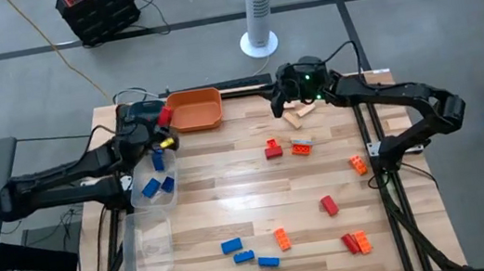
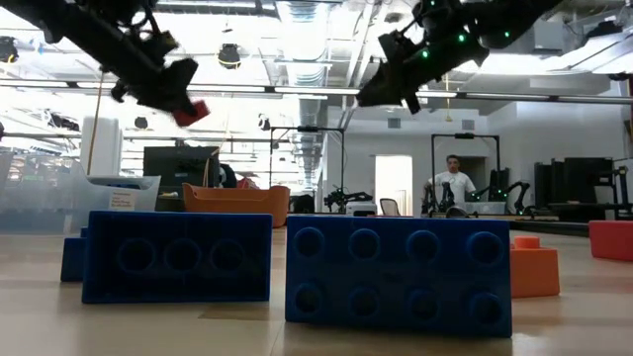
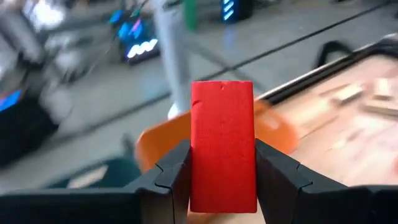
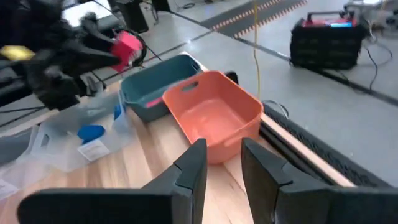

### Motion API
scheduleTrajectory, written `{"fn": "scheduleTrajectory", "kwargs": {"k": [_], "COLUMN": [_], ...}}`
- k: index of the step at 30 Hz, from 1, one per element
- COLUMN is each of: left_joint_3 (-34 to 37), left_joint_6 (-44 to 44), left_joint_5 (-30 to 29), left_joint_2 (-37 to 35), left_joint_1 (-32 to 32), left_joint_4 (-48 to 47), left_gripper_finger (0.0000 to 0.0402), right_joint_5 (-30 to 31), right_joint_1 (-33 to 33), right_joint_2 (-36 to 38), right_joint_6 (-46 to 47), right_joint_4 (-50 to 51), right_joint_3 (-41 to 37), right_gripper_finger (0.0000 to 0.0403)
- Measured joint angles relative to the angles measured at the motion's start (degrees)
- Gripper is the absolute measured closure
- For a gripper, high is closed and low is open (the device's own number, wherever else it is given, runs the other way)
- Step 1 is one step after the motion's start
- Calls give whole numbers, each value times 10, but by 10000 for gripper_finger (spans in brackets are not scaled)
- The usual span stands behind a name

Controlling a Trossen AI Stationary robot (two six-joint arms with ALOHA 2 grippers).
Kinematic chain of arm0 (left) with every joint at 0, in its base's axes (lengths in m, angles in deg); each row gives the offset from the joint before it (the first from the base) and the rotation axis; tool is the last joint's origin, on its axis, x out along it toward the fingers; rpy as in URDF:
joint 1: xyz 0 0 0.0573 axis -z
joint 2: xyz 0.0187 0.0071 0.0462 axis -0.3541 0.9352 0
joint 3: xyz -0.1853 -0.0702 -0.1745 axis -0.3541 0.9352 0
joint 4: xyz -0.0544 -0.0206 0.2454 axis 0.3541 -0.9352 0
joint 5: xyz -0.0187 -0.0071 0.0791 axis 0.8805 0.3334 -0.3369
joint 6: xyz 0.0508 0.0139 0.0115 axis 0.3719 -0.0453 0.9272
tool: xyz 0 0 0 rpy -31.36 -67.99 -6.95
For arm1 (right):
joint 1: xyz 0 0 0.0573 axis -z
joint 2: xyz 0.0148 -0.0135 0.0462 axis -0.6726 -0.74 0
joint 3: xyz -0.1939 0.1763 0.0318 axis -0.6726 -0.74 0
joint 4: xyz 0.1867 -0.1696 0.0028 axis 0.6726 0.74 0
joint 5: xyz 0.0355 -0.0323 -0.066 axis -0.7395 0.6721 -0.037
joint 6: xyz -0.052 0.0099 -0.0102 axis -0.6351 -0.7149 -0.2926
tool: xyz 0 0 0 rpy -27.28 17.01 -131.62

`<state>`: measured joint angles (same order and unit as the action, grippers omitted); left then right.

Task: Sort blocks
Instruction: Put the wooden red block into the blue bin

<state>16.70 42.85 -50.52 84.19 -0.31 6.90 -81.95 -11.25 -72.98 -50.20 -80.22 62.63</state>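
My left gripper (image 1: 163, 120) is shut on a red block (image 3: 222, 146) and hangs in the air beside the left end of the orange tray (image 1: 194, 110); the low view shows the red block (image 2: 198, 111) high above the table. My right gripper (image 4: 222, 167) is open and empty, above the far edge of the table near the tan wooden blocks (image 1: 300, 114), with its fingers pointing toward the orange tray (image 4: 214, 115). Red, orange and blue blocks (image 1: 281, 239) lie scattered over the middle and near part of the table. My left gripper pinches the red block by its two long side faces (image 3: 198, 168), one finger (image 3: 176, 177) on each side. The block's far end sticks out well beyond the fingertips. It is lifted clear of the table and of the trays.
A teal tray (image 4: 152, 87) sits just left of the orange tray, below the left arm. Two clear trays (image 1: 147, 244) stand along the left edge; the farther one (image 1: 153, 183) holds blue blocks. Three blue blocks (image 2: 396, 272) lie at the near edge.
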Motion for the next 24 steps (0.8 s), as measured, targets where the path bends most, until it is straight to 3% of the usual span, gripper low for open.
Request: {"fn": "scheduleTrajectory", "kwargs": {"k": [2,4,7,9,17,24], "left_joint_3": [-9,-10,-10,-11,-43,-76], "left_joint_6": [-84,-157,-183,-177,-132,-29], "left_joint_5": [17,84,190,217,224,221], "left_joint_2": [7,21,48,69,169,184], "left_joint_1": [-43,-101,-172,-201,-267,-268], "left_joint_4": [-84,-151,-184,-194,-240,-173], "left_gripper_finger": [270,270,270,270,262,191], "right_joint_5": [0,0,0,0,-2,-2], "right_joint_1": [-4,-4,1,5,4,9], "right_joint_2": [0,0,0,0,0,0], "right_joint_6": [-15,-19,-28,-31,-57,-148], "right_joint_4": [5,2,3,3,9,57], "right_joint_3": [14,19,21,21,21,21], "right_gripper_finger": [294,294,294,294,294,294]}}
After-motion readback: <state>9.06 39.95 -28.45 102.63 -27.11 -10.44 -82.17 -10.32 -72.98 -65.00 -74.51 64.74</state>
